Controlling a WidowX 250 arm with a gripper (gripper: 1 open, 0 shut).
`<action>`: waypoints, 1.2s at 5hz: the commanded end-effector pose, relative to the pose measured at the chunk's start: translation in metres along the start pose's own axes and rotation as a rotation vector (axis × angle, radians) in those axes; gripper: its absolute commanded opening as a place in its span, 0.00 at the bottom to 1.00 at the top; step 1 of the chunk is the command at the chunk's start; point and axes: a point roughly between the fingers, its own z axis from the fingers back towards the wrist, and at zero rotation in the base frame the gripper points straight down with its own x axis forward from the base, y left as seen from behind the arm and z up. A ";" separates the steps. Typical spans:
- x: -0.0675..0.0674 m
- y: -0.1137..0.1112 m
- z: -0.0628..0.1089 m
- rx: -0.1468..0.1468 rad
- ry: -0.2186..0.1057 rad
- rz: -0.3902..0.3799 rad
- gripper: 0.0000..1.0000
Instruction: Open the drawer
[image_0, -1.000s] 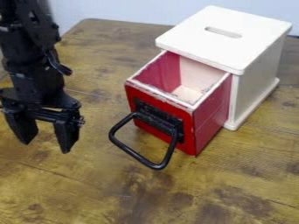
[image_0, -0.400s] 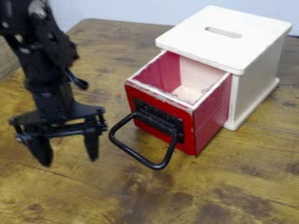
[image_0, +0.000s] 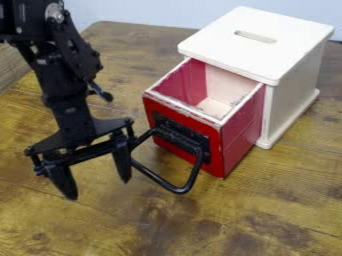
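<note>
The glossy red drawer (image_0: 201, 125) stands pulled partway out of the cream-white cabinet (image_0: 274, 60), showing pinkish inner walls and a pale floor (image_0: 214, 106) inside. Its large black loop handle (image_0: 171, 160) lies forward onto the table. My black gripper (image_0: 94, 172) hangs just left of the handle, fingers pointing down and spread wide, open with nothing between them. The right fingertip (image_0: 123, 172) is close to the loop's left end; I cannot tell if they touch.
The wooden table (image_0: 267, 215) spreads all around. The cabinet has a slot (image_0: 255, 37) on top. The table's far edge runs behind the cabinet, and the black arm (image_0: 54, 70) rises at the upper left.
The gripper has moved right and slightly forward toward the loop handle, rotating a little. Its jaws stayed spread. The drawer has not shifted.
</note>
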 end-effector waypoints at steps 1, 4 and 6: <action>0.008 -0.005 0.030 -0.092 -0.023 0.076 1.00; 0.001 -0.053 0.000 -0.125 0.078 0.035 1.00; 0.000 -0.061 -0.001 -0.156 0.121 0.031 1.00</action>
